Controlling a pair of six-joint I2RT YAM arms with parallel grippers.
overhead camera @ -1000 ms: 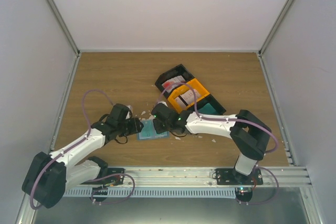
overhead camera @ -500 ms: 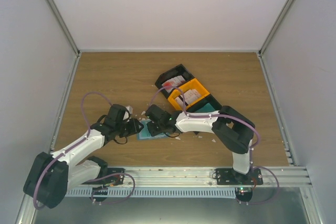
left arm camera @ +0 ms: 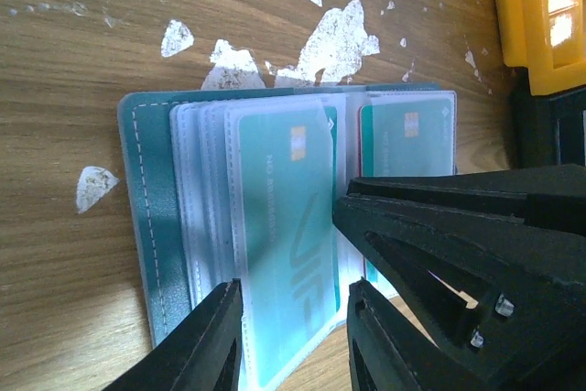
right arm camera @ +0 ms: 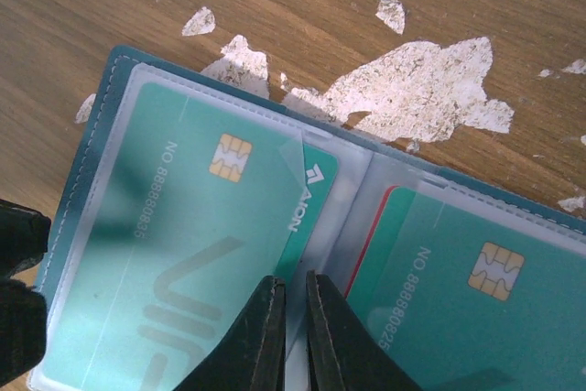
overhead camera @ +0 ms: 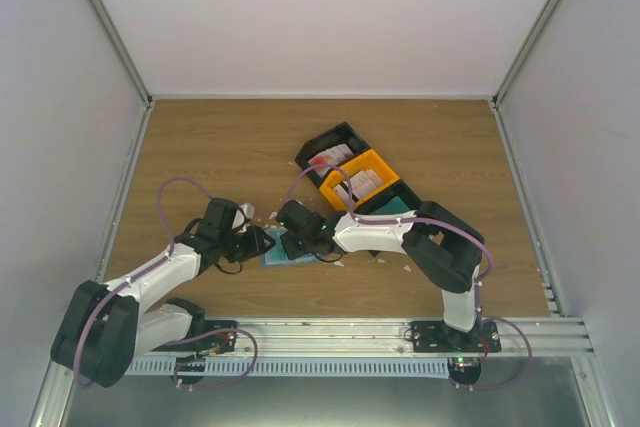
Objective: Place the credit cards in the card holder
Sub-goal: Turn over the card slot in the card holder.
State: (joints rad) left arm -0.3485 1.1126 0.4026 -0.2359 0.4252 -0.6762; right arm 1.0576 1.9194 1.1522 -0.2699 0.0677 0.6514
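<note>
one surface (overhead camera: 200, 147): wood-look and smooth. we judge the card holder could skate on it if either hand pushes sideways.
two trays: the black tray (overhead camera: 312, 147) and orange tray (left arm camera: 513, 16) lie just beyond the holder, with more credit cards (overhead camera: 352, 185) inside. a wide swing of the right arm could knock them.
left hand (left arm camera: 291, 304): its fingers stand either side of the foremost of the clear leaves (left arm camera: 211, 190). whether they clamp it we cannot tell. if they slacken, the leaf may flop over the pocket mouth.
right hand (right arm camera: 293, 286): its fingers are almost together at the inner edge of the teal card (right arm camera: 183, 226). whether they nip card or film we cannot tell. film caught in the pinch would stop the card from sliding.
card holder (left arm camera: 151, 226): it lies open on the near half of the surface. both hands crowd over it, so we fear a collision.
teal card: one corner pokes out of its sleeve. a skewed push could jam or buckle it.
white patches (right arm camera: 412, 89): they are worn spots in the surface beside the holder, and none could get swept into a pocket.
</note>
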